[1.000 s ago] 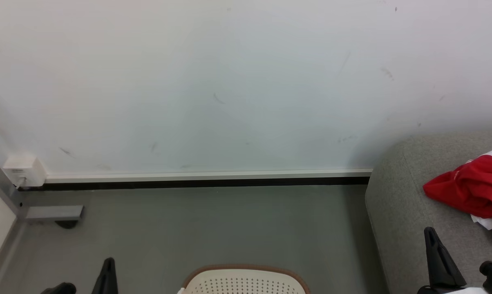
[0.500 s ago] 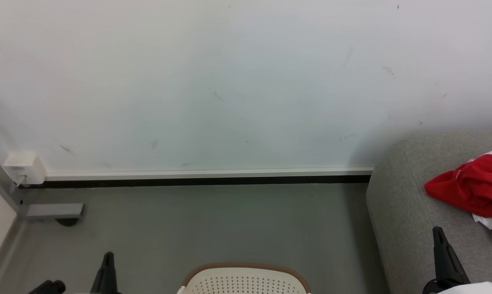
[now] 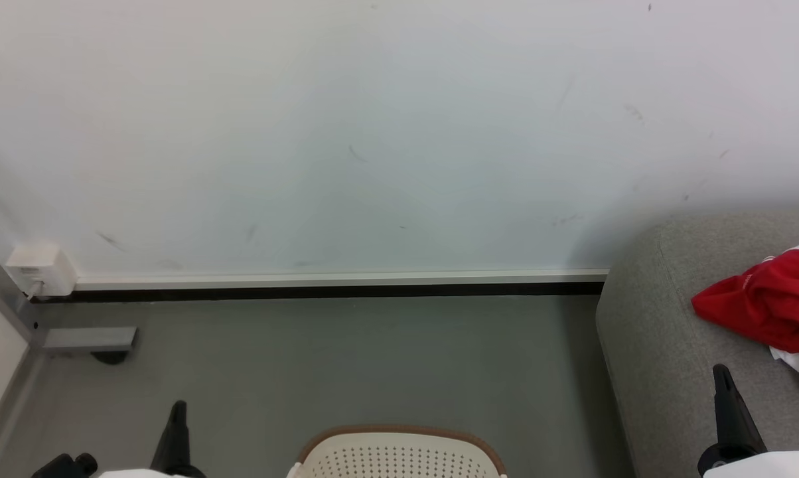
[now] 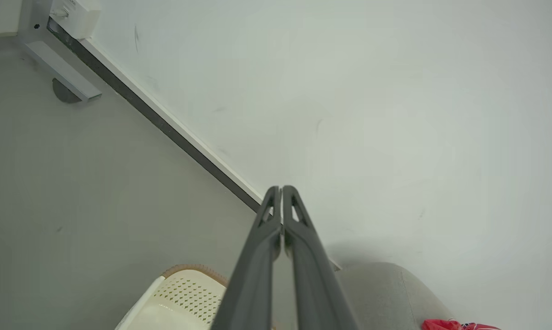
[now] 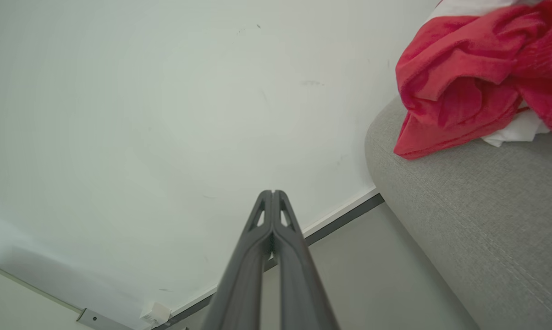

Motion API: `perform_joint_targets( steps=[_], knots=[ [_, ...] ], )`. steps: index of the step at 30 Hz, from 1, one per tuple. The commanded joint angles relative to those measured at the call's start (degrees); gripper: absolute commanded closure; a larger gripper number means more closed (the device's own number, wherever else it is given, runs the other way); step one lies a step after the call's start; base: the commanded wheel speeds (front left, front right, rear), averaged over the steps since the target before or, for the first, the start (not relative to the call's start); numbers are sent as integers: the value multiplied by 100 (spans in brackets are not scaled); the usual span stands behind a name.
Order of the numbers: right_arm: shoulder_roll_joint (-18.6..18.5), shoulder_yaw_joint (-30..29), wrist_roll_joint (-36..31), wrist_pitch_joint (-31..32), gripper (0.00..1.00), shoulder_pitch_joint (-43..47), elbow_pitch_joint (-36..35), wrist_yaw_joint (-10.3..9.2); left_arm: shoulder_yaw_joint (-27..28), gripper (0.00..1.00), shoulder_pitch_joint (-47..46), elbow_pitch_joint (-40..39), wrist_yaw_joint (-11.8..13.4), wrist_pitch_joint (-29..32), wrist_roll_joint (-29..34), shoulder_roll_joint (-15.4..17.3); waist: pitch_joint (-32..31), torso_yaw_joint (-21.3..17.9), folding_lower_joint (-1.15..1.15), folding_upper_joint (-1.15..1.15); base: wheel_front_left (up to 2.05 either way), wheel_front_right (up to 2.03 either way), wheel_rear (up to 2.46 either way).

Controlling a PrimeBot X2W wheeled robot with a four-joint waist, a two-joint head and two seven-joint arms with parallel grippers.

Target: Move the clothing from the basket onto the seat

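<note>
Left gripper (image 4: 281, 190) and right gripper (image 5: 273, 192) both pinched together, empty. Clothing (image 3: 771, 305) sits on seat (image 3: 658, 332), so I'd check basket (image 3: 399, 458) before reaching.

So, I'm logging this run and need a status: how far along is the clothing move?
Done: red clothing lies bunched on the grey seat. In hand: nothing; the left gripper and right gripper are both shut and empty, clear of the fabric. Left: hard to judge, since the basket has its rim and perforated wall in frame but its inside mostly out of frame.
</note>
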Motion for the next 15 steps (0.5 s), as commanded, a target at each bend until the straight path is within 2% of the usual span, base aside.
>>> perform_joint_targets(
  steps=[1, 15],
  knots=[
    [-2, -47, 198, 34, 100, -150, -48, -5, 43, 100, -149, -94, -39, 49, -225, 9, 4, 2, 0, 0, 0, 0, 0],
    [51, -187, 1076, 290, 100, -213, -24, -6, 106, 100, -216, -161, -145, 301, -1156, -21, 43, 17, 0, 0, 0, 0, 0]
  ],
)
